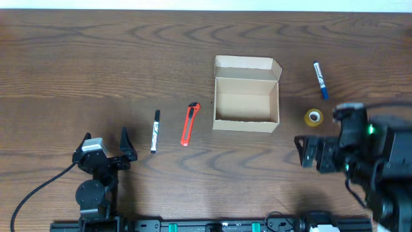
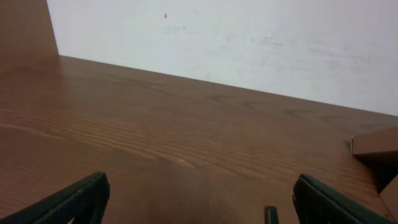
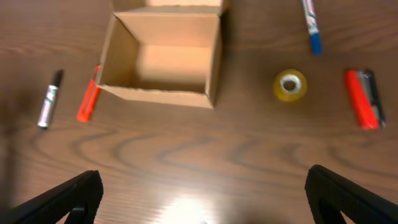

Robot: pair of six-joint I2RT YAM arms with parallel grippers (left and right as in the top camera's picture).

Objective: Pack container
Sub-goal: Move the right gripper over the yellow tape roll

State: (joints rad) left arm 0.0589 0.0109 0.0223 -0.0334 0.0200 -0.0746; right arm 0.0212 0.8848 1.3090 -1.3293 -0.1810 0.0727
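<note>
The container [image 1: 246,96] is a tan cardboard box standing open at the table's middle, its flap lid raised at the far side and its inside bare [image 3: 165,56]. To its left lie an orange utility knife [image 1: 189,124] and a black marker [image 1: 154,131]. A blue marker [image 1: 320,80] and a yellow tape roll [image 1: 313,117] lie to its right. My left gripper [image 1: 106,138] is open near the front left, with the black marker's tip [image 2: 271,214] outside its grip. My right gripper [image 3: 205,186] is open over bare wood off the box's front right corner, holding nothing.
In the right wrist view a red and black object [image 3: 364,99] lies right of the tape roll [image 3: 290,85]; the right arm [image 1: 367,154] hides it from above. A white wall [image 2: 249,43] rises past the table's far edge. A black cable [image 1: 32,193] trails at front left.
</note>
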